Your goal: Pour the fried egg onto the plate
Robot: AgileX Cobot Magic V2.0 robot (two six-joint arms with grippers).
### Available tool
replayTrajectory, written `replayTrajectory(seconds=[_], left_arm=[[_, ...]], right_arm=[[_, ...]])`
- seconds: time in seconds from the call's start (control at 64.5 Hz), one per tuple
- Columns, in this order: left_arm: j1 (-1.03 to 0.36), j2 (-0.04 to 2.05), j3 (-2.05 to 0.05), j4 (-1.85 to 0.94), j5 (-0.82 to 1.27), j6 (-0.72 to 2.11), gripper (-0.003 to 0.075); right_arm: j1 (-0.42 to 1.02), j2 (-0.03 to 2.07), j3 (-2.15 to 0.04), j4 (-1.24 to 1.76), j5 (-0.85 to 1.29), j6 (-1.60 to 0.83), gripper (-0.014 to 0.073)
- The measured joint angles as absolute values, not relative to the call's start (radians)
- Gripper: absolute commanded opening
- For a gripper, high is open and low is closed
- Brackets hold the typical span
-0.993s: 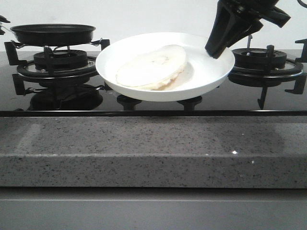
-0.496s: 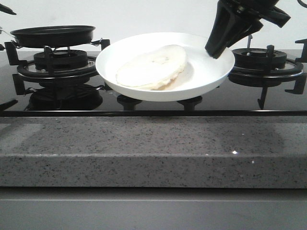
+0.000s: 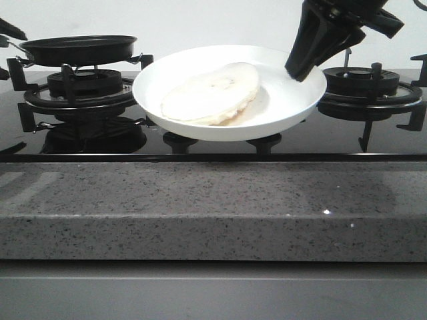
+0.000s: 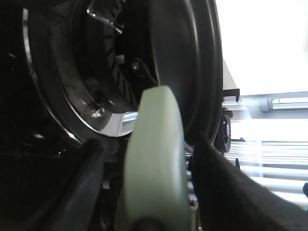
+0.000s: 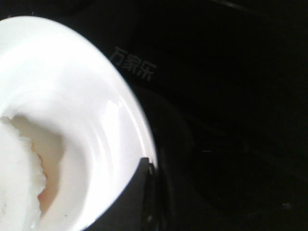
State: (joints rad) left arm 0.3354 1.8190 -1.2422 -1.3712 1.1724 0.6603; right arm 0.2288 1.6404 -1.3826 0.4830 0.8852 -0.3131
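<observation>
From the front, the plate (image 3: 293, 100) is held up above the black glass cooktop (image 3: 200, 143), tilted slightly, between the two burners. The fried egg (image 3: 210, 93) lies inside it, pale underside up, resting toward the plate's left half with one edge raised on the inner slope. The right gripper (image 3: 301, 70) comes down from the upper right and is clamped on the plate's far right rim. At the far left the black pan (image 3: 77, 48) sits level just above the left burner grate (image 3: 73, 87); only a sliver of the left arm shows at the frame edge there. The right burner (image 3: 370, 90) stands behind the plate's right side. A speckled grey counter (image 3: 213, 207) runs across the foreground.

In the left wrist view, the left gripper (image 4: 154, 159) has its dark fingers (image 4: 226, 187) on either side of a pale grey-green handle (image 4: 154, 144), closing around it. Beyond the handle the pan's dark rounded body (image 4: 187, 62) fills the middle, with the burner's ring (image 4: 103, 120) close beside it.

In the right wrist view, the plate's glossy white rim (image 5: 120, 110) curves across the frame, and a dark finger (image 5: 130, 197) of the right gripper presses on the rim's edge. The egg's pale edge (image 5: 19, 163) shows in the plate's hollow, with a faint orange tint beneath it. The dark cooktop with printed characters (image 5: 132, 65) lies behind.
</observation>
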Motion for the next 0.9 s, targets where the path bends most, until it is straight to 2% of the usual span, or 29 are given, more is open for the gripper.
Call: replayTrajectory(seconds=[0.124, 0.372, 0.899], left_arm=[[0.335, 1.819, -1.243, -1.336, 1.177, 0.663, 0.0245], [0.335, 1.795, -1.243, -1.300, 1.182, 0.663, -0.0020], [0.335, 1.661, -1.233, -1.201, 1.187, 0.665, -0.0019]], right_arm=[[0.229, 1.640, -1.383, 0.483, 0.885, -0.313, -0.0058], [0.229, 1.640, -1.383, 0.483, 0.885, -0.313, -0.0058], [0.229, 1.640, -1.383, 0.483, 0.885, -0.313, -0.0058]])
